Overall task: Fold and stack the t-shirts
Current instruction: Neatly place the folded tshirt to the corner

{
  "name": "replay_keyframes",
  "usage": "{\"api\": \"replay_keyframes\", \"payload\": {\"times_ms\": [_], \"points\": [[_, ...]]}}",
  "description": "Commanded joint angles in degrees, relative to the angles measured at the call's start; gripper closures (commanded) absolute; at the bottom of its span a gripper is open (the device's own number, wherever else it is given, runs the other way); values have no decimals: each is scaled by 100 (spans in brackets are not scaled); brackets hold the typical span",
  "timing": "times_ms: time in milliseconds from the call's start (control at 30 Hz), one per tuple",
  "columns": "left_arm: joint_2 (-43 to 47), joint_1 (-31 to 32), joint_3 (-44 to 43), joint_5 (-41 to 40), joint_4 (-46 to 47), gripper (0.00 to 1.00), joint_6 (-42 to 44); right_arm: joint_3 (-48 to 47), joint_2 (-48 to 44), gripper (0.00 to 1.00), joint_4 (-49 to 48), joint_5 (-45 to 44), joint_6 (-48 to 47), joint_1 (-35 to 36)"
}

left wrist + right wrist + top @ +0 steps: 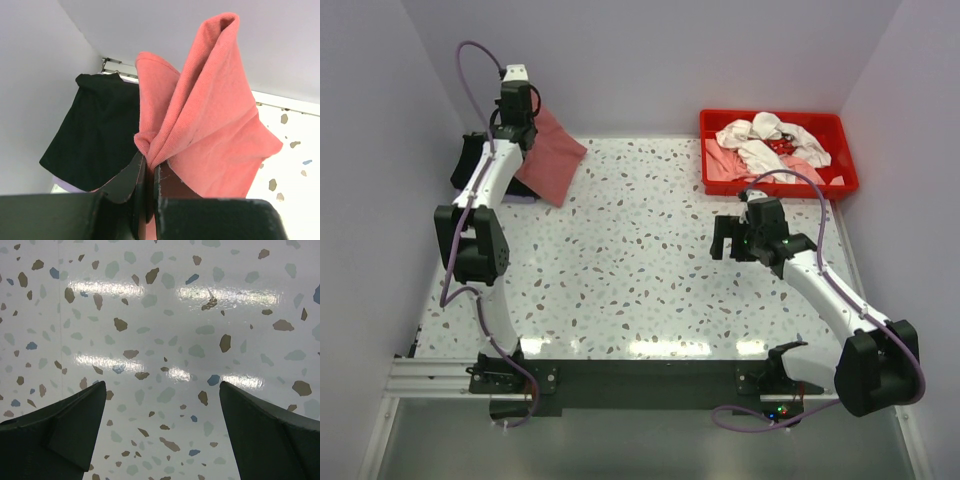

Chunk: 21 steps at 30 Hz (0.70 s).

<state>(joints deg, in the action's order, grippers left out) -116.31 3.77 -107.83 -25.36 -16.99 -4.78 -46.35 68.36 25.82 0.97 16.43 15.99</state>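
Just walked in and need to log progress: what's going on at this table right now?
The left gripper is shut on a brick-red t-shirt, holding it bunched up by a black t-shirt at the far left corner of the table. The right gripper hangs open over bare surface, holding nothing. White and pink shirts lie heaped in the red tray.

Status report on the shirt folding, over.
Left end effector shut on brick-red t-shirt, hanging far left by black t-shirt. Right end effector open, empty, over bare table. Other shirts in red tray. Nothing in the way.
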Motion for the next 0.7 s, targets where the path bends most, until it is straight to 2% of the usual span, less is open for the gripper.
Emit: {"api": "replay_keyframes", "payload": {"times_ms": [0,400,667], "points": [[478,-34,-449,128,162,100,144,-120,-24,1,-104,-71,-96,-26],[759,-34,-757,541,-32,100,73,-94,-95,1,-113,-1,-78,-34],[785,-34,-1064,445,-199,100,47,-76,-138,1,-121,8,-78,-26]]}}
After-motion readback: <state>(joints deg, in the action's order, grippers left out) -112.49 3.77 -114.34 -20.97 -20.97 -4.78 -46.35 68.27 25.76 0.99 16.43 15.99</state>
